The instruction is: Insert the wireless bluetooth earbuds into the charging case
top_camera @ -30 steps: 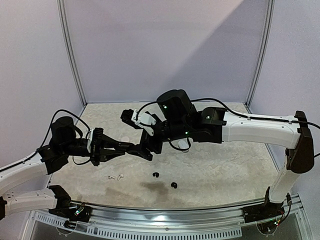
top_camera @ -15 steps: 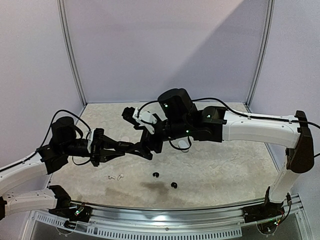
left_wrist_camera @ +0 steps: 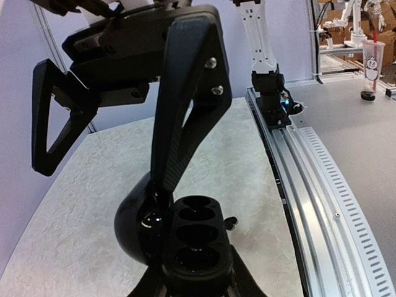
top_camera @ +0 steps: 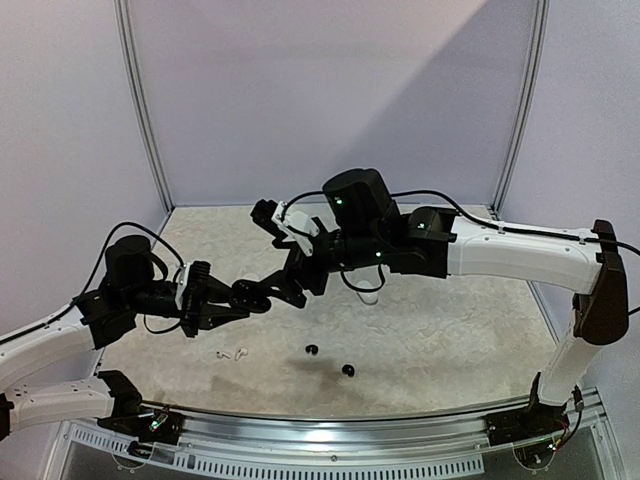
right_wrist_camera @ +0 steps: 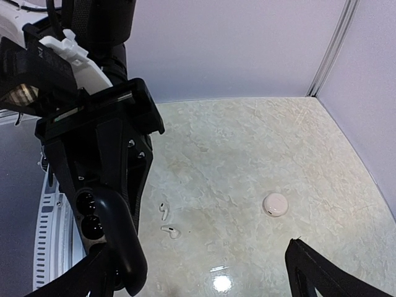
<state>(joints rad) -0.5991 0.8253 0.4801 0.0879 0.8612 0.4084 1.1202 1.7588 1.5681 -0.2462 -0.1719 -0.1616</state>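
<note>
Left gripper [top_camera: 232,298]: closed on the charging case, holding it by its base above the table [top_camera: 450,330].
White earbuds [top_camera: 240,351]: two, lying side by side on the table at 6 o'clock from the left gripper, near the front edge.
Charging case [left_wrist_camera: 197,238]: black, lid swung open to one side, two wells facing up; held in the air between the two grippers.
Right gripper [top_camera: 275,288]: jaws spread wide, gripping nothing; it reaches in from 2 o'clock and one fingertip meets the open lid beside the hinge, the other finger well apart.
Black earbuds [top_camera: 311,349]: two, on the table at 5 o'clock from the charging case, set apart from each other.
White round case [right_wrist_camera: 275,204]: shut, flat on the table under the right arm.
</note>
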